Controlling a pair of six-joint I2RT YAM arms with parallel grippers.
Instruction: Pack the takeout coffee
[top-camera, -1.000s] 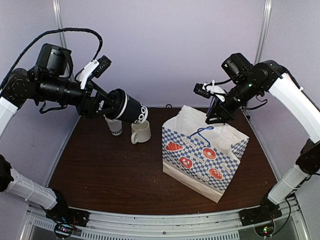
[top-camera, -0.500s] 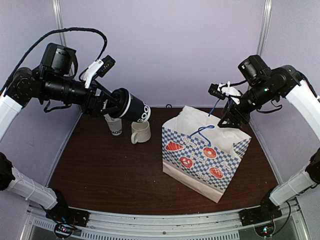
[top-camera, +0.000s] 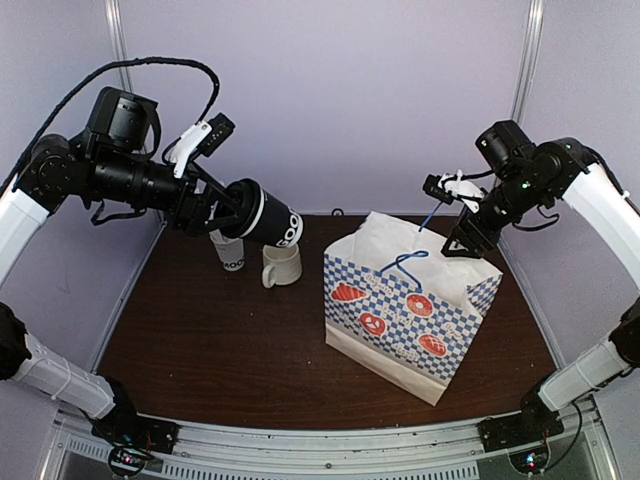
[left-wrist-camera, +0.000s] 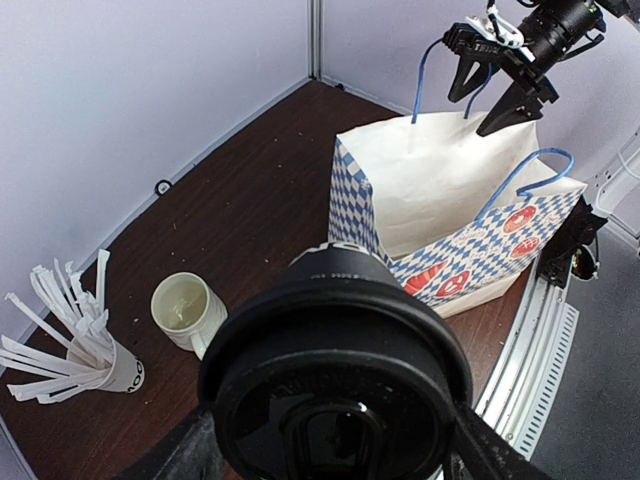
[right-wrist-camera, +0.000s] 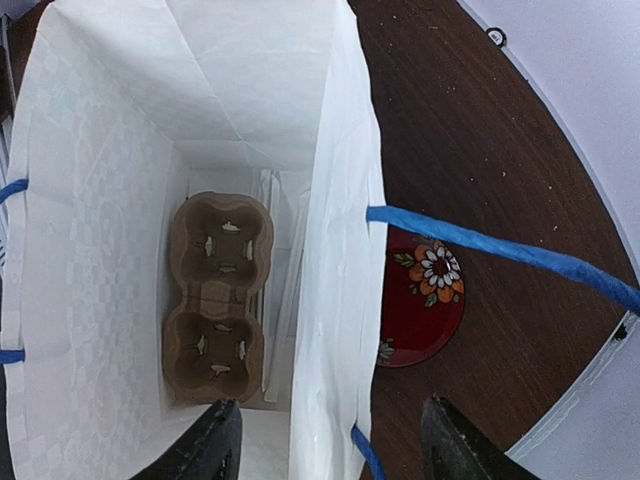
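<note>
Nearest me the checked paper bag (top-camera: 385, 320) stands on the table (top-camera: 220, 340), mouth open, with a cardboard cup carrier (right-wrist-camera: 215, 300) lying flat on its floor. Over its far rim hovers the right hand (top-camera: 468, 245), spread wide and empty, close by the blue handle (right-wrist-camera: 500, 250). Farther back, the left hand (top-camera: 215, 210) grips the takeout coffee (top-camera: 265, 215) aloft by its lid end, tipped almost sideways above the mug (top-camera: 282, 265) and the straw cup (top-camera: 230, 255). I'd swing it over the mouth, right it, then lower it straight into a carrier pocket, clear of the handles.
</note>
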